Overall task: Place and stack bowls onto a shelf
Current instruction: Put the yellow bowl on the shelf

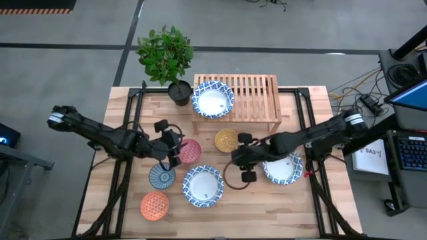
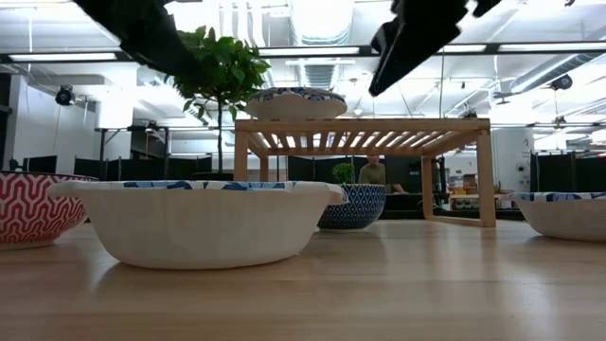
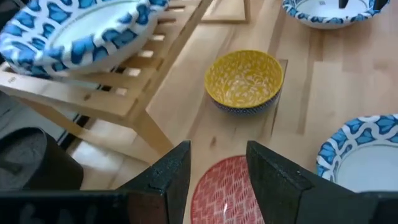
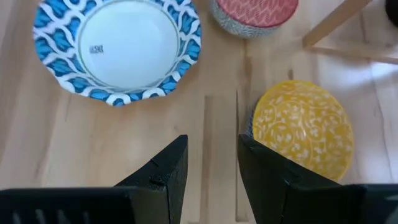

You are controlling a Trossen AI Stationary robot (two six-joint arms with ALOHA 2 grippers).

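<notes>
Trouble, as we judge it, lies mostly in crowding, since both arms hang over the middle of the table with several bowls close together beneath them. We see the left gripper (image 1: 175, 143) above the red bowl (image 1: 190, 151), its fingers (image 3: 168, 180) spread with nothing between them, and the right gripper (image 1: 245, 159) just at five o'clock of the yellow bowl (image 1: 226, 139), likewise spread and empty. Only one blue-rimmed bowl (image 1: 213, 99) sits on the shelf (image 1: 257, 97), at its nine o'clock end; another blue-rimmed bowl (image 1: 203, 185) lies at six o'clock of the yellow one, a third (image 1: 285, 169) partly under the right arm, and the teal bowl (image 1: 162, 176) and orange bowl (image 1: 154, 205) lie toward seven o'clock. If both grippers descend together, we think their fingers could meet, since the red and yellow bowls stand near each other. A jaw coming down on a rim rather than astride it could tip or skid a bowl across the wood. Stacking the wide shallow bowls off-centre on the one already shelved could rock it off the slats, and the plant pot (image 1: 179, 92), just at nine o'clock of the shelf, could be clipped by the left arm reaching in.
</notes>
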